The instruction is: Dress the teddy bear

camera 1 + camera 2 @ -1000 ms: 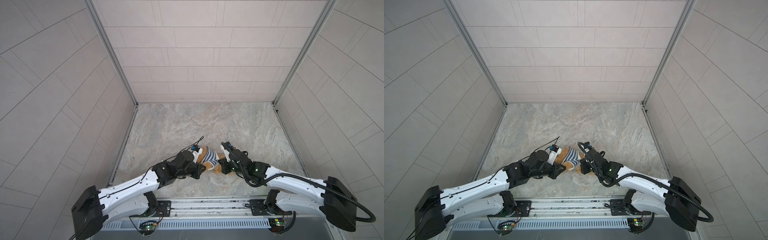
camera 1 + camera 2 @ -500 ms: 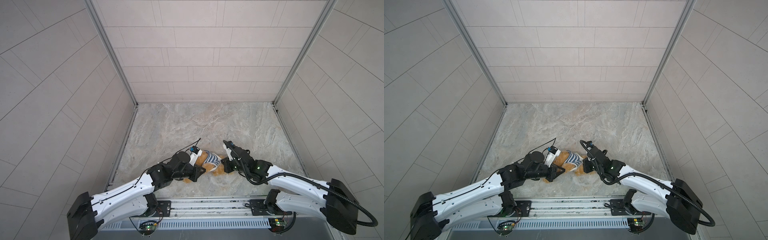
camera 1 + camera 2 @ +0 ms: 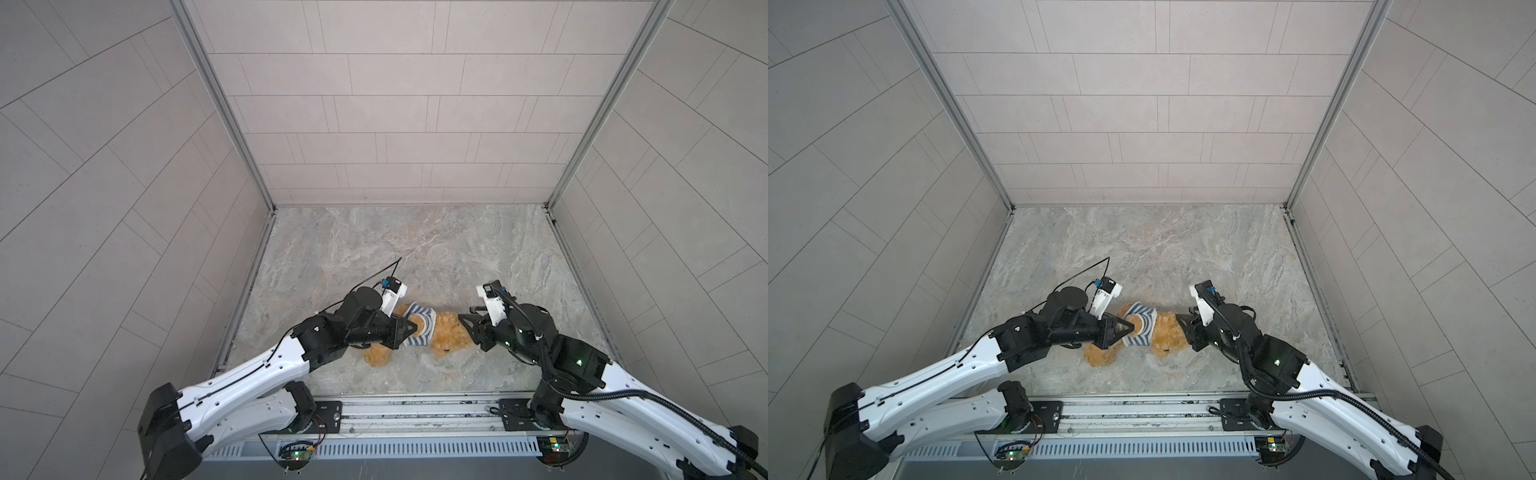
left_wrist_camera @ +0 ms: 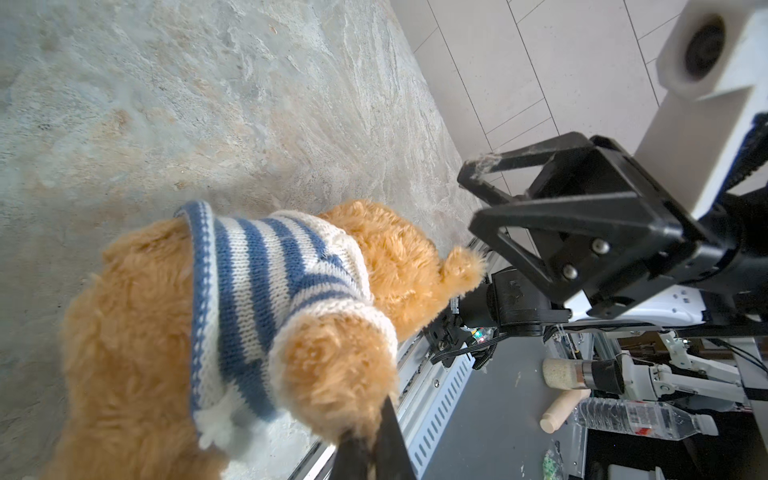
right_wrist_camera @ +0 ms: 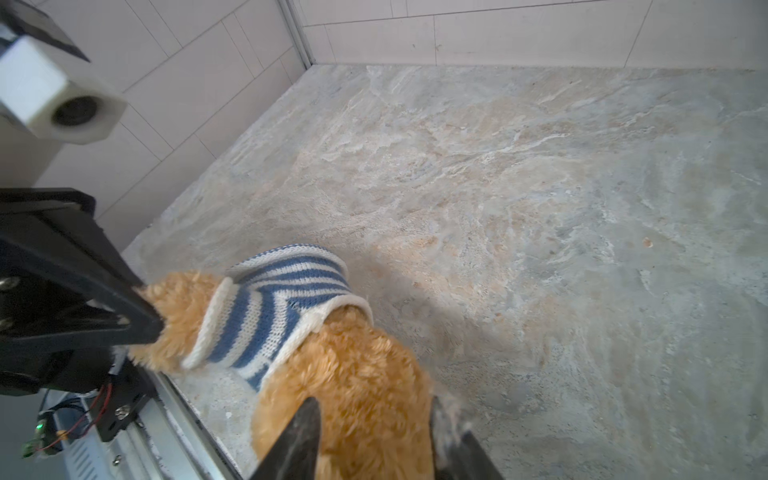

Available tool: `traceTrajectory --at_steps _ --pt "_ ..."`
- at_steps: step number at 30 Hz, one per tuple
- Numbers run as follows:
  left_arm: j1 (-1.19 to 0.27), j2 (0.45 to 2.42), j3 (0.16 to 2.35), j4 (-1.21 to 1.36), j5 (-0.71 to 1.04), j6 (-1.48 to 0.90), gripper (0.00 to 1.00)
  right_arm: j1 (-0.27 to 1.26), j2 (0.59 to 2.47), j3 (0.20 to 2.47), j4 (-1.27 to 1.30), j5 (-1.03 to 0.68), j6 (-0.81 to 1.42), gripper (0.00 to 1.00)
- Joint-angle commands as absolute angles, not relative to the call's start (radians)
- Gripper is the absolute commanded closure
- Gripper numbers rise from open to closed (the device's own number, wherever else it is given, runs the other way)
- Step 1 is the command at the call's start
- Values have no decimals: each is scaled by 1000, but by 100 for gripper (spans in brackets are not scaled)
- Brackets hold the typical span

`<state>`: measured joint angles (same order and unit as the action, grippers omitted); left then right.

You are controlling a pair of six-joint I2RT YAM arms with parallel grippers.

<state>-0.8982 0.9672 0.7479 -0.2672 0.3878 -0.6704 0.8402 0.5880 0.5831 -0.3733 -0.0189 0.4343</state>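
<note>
Item: teddy bear (image 3: 448, 336), fluffy golden-brown plush, lying on the smooth, marbled grey-beige tabletop (image 3: 395, 249) at the middle of its near edge, head to the right.
Clothing: knitted sweater (image 3: 420, 330), blue-and-white stripes, cream ribbed cuffs.
Left gripper (image 5: 145, 309): black angular claw, clamped tight on the furry paw protruding from a sleeve.
Right gripper (image 4: 471, 195): fingers parted either side of the head fur, gripping nothing.
</note>
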Motion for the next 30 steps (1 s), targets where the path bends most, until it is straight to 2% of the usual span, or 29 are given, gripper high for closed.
traceTrajectory --at_steps 1,7,15,20,26,30 --pt "-881 979 851 -294 423 -675 100 852 549 581 -385 -113 380 45" --pt "-829 1054 925 -319 501 -728 100 891 521 530 -335 -165 359 35" --pt "-727 1339 1018 -273 577 -699 100 891 577 498 -293 -64 375 34" --pt "-670 1447 1043 -248 567 -716 100 883 581 492 -337 63 417 32" --pt "-615 1558 1112 -258 566 -683 97 796 590 478 -398 109 492 30" --pt "-614 1587 1152 -274 565 -651 94 651 599 434 -372 -17 545 30"
